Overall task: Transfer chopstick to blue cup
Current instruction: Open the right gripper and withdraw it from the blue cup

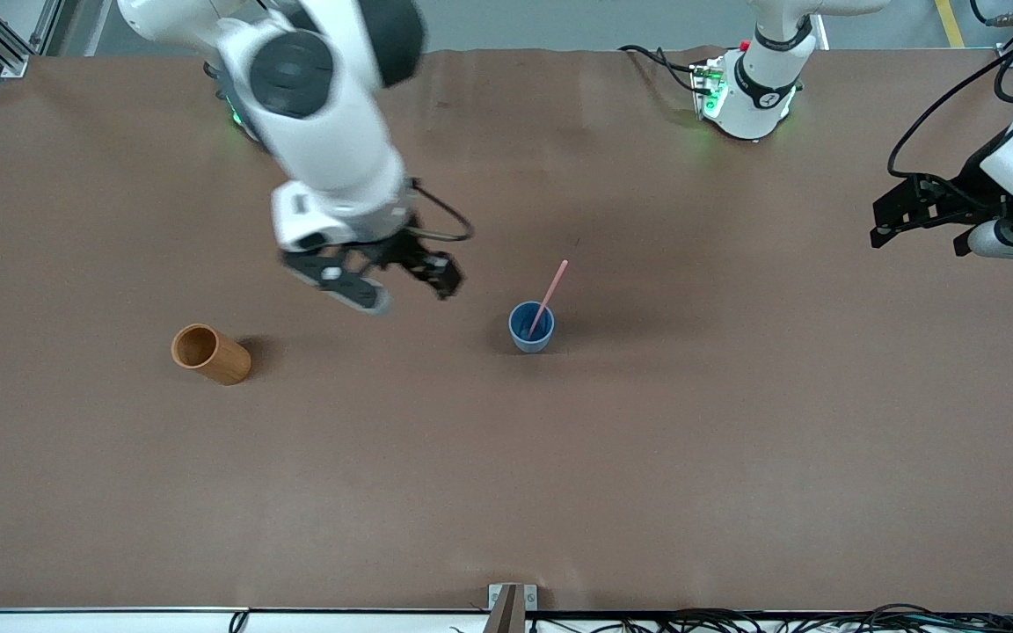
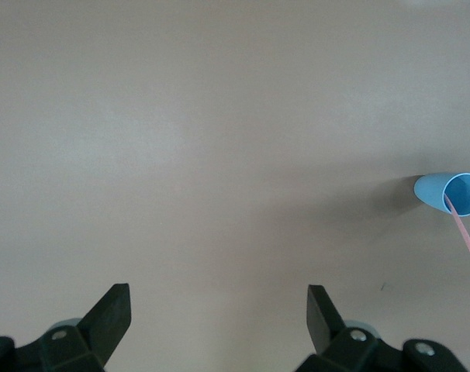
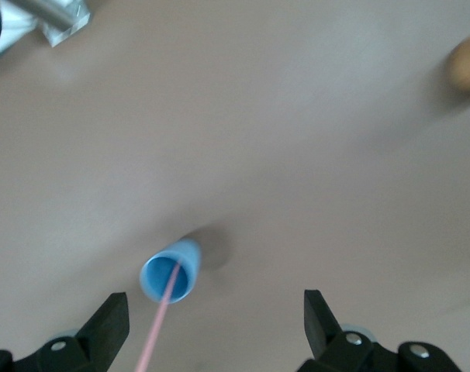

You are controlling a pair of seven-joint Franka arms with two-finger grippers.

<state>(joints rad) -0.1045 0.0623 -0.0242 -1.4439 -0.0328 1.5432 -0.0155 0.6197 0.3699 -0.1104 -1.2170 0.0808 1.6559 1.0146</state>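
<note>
The blue cup (image 1: 531, 327) stands upright near the middle of the table. The pale pink chopstick (image 1: 551, 293) rests in it, lower end inside, upper end leaning out over the rim. My right gripper (image 1: 407, 290) hangs open and empty over the table beside the cup, toward the right arm's end, clear of the stick. The right wrist view shows the cup (image 3: 171, 271) and the chopstick (image 3: 159, 322) just off one finger, with nothing between the right gripper (image 3: 217, 318) fingers. My left gripper (image 1: 918, 230) waits open at the left arm's end. Its wrist view has the left gripper (image 2: 219, 310), cup (image 2: 450, 192) and chopstick (image 2: 461, 227).
An orange-brown cylindrical cup (image 1: 210, 353) stands toward the right arm's end of the table, a little nearer the front camera than the blue cup; it shows blurred in the right wrist view (image 3: 468, 62). A metal bracket (image 1: 511, 602) sits at the table's front edge.
</note>
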